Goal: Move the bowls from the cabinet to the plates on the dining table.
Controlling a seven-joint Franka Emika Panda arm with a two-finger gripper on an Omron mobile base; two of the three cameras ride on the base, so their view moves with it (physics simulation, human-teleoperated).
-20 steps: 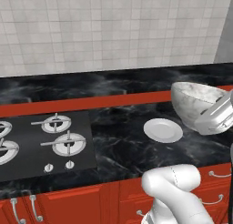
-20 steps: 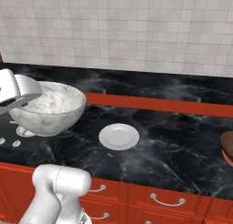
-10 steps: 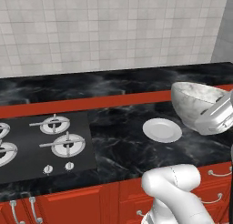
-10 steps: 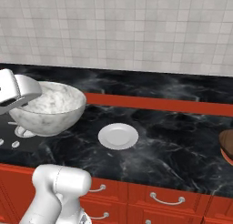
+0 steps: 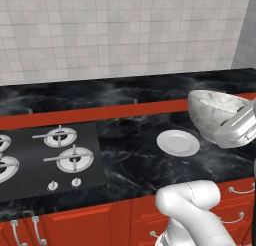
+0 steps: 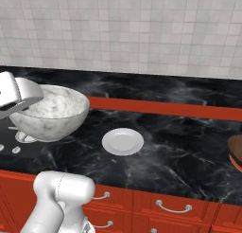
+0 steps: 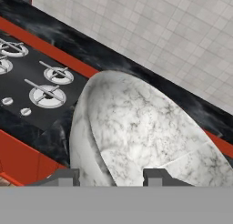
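The white arm rises from the lower right of the left base view, its gripper (image 7: 111,176) at the right edge, fingers clamped on the rim of the marbled bowl (image 5: 212,115).

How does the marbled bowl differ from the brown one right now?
The marbled bowl is white with grey veins; the brown bowl is dark wood-grain. The marbled bowl is up off the table in the gripper, whose fingers straddle its rim, while the brown bowl sits on the table at the right edge of the right base view, cut off by the frame. Neither one is on the empty plate.
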